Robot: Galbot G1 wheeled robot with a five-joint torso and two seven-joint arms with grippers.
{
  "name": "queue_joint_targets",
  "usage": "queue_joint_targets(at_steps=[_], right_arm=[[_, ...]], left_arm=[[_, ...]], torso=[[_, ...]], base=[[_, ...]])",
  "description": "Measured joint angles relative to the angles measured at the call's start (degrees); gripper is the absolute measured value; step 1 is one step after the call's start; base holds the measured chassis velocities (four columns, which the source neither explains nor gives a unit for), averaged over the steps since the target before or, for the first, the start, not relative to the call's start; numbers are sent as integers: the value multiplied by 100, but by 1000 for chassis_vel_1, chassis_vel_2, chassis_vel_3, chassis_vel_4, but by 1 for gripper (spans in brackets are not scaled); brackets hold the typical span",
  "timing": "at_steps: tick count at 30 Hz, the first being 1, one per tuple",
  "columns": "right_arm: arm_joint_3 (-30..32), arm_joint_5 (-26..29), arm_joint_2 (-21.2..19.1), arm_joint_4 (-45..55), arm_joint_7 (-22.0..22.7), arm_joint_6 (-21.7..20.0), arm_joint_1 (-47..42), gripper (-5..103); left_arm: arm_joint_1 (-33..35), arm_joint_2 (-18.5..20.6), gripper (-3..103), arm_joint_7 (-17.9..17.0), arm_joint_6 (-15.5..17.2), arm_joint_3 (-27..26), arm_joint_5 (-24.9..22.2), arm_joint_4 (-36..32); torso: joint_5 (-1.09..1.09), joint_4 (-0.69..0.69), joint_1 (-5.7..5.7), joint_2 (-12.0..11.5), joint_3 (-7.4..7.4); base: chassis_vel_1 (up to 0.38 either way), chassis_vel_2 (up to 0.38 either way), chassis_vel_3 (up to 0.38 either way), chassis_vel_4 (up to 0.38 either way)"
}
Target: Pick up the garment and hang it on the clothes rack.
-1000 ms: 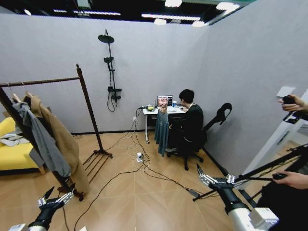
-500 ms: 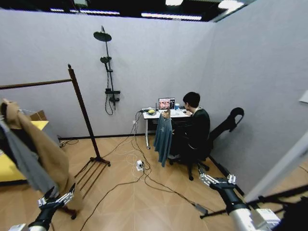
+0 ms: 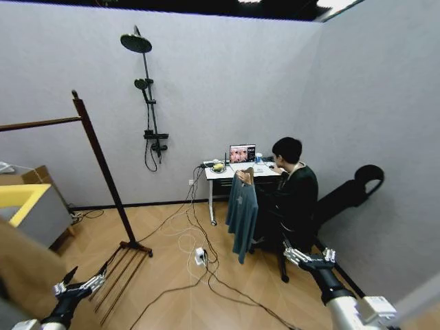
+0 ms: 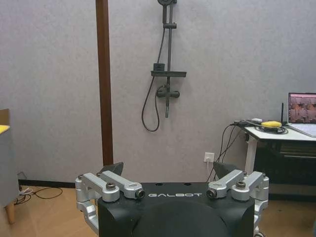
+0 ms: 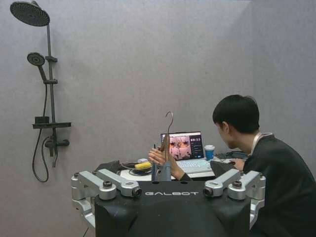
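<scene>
The garment, a dark teal-blue top on a wooden hanger, hangs beside the white desk, held up at the hanger by a seated person's hand. In the right wrist view the hanger's hook rises above that hand, and the fabric is mostly hidden behind my gripper body. The clothes rack stands at the left, its dark wooden post straight ahead of my left wrist. My left gripper is low at the left, open and empty. My right gripper is low at the right, open, well short of the garment.
A person sits at the desk with a laptop. Cables and a power strip lie across the wooden floor. A shower fixture hangs on the back wall. A tan coat and yellow furniture are at the left.
The whole head view has shifted: the rack and its coats have slid left and the desk, person and garment look nearer. Both grippers keep their pose, open.
</scene>
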Motion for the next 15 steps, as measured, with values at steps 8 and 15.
queue_joint_targets(at_steps=[8, 15], right_arm=[[-4, -12, 15, -152, 6, 4, 52, 100], [22, -9, -9, -236, 3, 11, 84, 100]], left_arm=[[0, 0, 100, -2, 0, 0, 0, 0], [0, 0, 100, -5, 0, 0, 0, 0]], torso=[[-1, 1, -2, 0, -1], [-1, 1, -2, 0, -1]], base=[[-370, 355, 348, -361], [-336, 356, 354, -351]])
